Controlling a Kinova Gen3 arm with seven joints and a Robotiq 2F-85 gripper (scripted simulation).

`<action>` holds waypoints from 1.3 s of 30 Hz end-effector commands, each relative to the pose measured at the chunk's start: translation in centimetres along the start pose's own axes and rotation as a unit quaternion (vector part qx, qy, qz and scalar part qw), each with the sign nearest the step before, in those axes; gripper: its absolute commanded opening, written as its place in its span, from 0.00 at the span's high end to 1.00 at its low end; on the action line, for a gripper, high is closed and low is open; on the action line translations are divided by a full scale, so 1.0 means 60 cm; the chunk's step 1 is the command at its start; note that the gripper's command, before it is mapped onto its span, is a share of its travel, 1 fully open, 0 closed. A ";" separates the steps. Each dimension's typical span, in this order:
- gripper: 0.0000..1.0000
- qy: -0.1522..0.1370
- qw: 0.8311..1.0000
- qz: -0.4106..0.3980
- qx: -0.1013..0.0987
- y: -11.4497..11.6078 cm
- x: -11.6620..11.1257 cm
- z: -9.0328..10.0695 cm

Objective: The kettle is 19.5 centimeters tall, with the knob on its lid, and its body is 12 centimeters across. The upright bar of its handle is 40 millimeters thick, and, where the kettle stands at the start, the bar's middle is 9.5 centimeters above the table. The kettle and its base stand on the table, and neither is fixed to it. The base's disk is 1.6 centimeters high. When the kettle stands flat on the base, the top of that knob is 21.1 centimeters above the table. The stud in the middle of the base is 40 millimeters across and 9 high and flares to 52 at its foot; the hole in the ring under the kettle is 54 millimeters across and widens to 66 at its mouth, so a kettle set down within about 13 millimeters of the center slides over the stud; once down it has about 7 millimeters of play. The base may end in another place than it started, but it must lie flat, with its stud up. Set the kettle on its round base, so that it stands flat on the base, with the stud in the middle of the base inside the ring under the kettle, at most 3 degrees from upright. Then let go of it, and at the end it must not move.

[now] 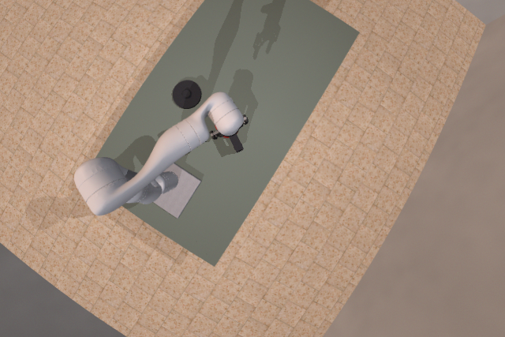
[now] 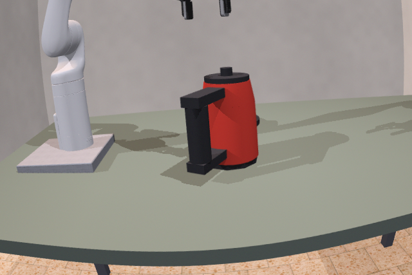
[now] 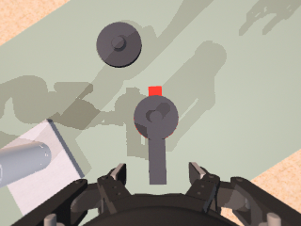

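The red kettle [image 2: 234, 122] [image 3: 155, 90] [image 1: 236, 144] stands upright on the table [image 2: 199, 218] [image 1: 293, 80], with a black lid [image 3: 162, 123] and a black handle [image 2: 197, 130] [image 3: 157, 162]. In the top view my wrist hides most of it. The round black base [image 1: 186, 94] [image 3: 118, 44] lies flat with its stud up, apart from the kettle; in the exterior view only a sliver [image 2: 257, 120] shows behind the kettle. My gripper [image 2: 206, 10] [image 3: 157, 171] is open and empty. It hangs high above the kettle's handle, fingers pointing down.
The arm's column stands on a light square mounting plate [image 2: 66, 160] [image 1: 183, 192] [image 3: 39, 185] near one table edge. Tiled floor surrounds the table. Arm shadows fall across the table top.
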State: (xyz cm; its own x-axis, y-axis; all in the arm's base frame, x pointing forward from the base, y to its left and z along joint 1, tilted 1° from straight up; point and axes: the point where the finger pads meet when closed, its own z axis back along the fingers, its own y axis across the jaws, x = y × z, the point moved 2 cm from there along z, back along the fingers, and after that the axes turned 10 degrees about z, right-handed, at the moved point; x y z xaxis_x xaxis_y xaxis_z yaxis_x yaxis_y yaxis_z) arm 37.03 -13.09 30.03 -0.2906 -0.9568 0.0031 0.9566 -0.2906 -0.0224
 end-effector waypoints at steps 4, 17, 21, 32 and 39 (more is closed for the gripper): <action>0.20 0.000 1.000 0.000 0.001 0.000 0.000 0.001; 0.20 0.000 1.000 0.000 0.001 0.000 0.000 -0.009; 0.20 0.000 1.000 0.000 0.001 0.000 0.000 -0.017; 0.20 0.000 1.000 0.000 0.001 0.001 0.000 -0.089; 0.20 0.000 1.000 0.000 0.001 0.001 0.000 -0.130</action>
State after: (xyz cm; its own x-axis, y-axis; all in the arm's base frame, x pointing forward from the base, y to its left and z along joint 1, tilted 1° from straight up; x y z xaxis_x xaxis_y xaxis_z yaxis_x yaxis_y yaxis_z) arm 37.07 -13.08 23.03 -0.2897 -0.9571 0.0021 0.9571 -0.2897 -0.0105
